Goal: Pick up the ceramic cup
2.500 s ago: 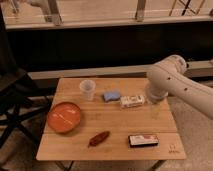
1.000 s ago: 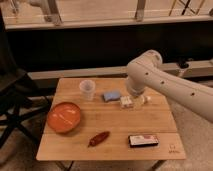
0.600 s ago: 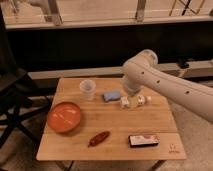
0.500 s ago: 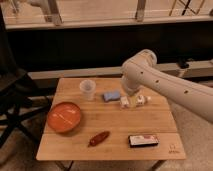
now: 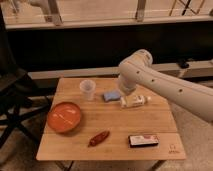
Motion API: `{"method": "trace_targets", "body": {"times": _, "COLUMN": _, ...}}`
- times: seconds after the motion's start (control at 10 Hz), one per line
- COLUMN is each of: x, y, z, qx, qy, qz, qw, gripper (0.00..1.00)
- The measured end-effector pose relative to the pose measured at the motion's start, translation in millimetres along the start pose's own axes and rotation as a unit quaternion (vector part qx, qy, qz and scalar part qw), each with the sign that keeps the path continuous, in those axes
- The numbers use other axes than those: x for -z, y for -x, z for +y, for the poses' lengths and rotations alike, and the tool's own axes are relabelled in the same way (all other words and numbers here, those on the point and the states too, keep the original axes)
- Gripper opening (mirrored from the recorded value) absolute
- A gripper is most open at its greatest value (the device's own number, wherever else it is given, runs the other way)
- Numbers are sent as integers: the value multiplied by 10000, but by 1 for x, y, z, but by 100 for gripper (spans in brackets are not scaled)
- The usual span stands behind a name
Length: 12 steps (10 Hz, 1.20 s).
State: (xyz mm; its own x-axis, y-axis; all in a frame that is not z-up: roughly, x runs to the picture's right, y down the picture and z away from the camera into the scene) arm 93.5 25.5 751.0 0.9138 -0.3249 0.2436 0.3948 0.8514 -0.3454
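Standing upright, rim up: ceramic cup [image 5: 87, 89]; gripper [image 5: 123, 92] near it.

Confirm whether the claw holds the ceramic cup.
No, the ceramic cup stands free on the table, while the claw is beside the blue sponge.

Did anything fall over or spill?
Nothing spilled. The small pale ceramic cup stands upright; only the whitish bottle lies on its side, beside the flat blue pad. The gripper hangs by that pad.
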Motion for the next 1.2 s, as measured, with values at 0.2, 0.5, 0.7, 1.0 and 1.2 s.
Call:
{"method": "trace_targets", "body": {"times": 0.2, "x": -3, "y": -1, "z": -3, "qx": 65, "qy": -39, "qz": -38, "qw": 10000, "gripper": 80}}
{"method": "trace_targets", "body": {"times": 0.5, "x": -9, "y": 10, "z": -12, "qx": 217, "qy": -91, "qz": -109, "qw": 9997, "gripper": 80}}
{"method": "trace_targets", "body": {"times": 0.7, "x": -16, "y": 15, "z": -17, "qx": 280, "qy": -114, "qz": -140, "qw": 9994, "gripper": 80}}
{"method": "trace_targets", "body": {"times": 1.0, "x": -25, "y": 22, "z": -24, "qx": 432, "qy": -139, "qz": -265, "qw": 9986, "gripper": 80}}
{"method": "trace_targets", "body": {"times": 1.2, "x": -31, "y": 29, "z": -31, "qx": 514, "qy": -144, "qz": -360, "qw": 9979, "gripper": 80}}
